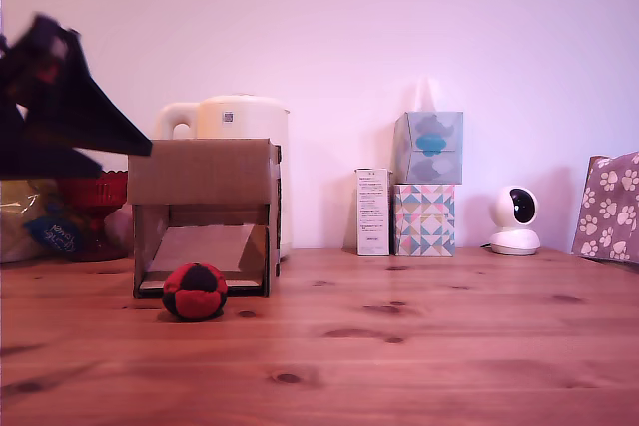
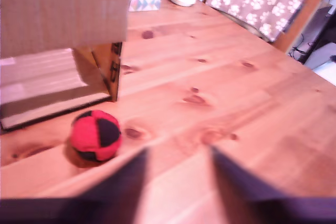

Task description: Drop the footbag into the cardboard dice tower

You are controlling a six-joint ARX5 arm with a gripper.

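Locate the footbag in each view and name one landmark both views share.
Exterior view: the footbag lies on the wooden table, just in front of the cardboard dice tower, toward the exterior view's left.
Wrist view: the footbag lies on the table near the tower's open front, beyond the open gripper, which holds nothing.
Shared landmark: the cardboard dice tower with its sloped ramp.

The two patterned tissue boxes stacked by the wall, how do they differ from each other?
The upper grey tissue box carries a teal cloud-like shape, while the lower tissue box shows pastel triangles. The upper one has a white tissue sticking out of its top; the lower one is covered by it, so no tissue shows. The upper box looks slightly wider than the lower one. Both are roughly cube-shaped and stand upright beside the narrow white carton.
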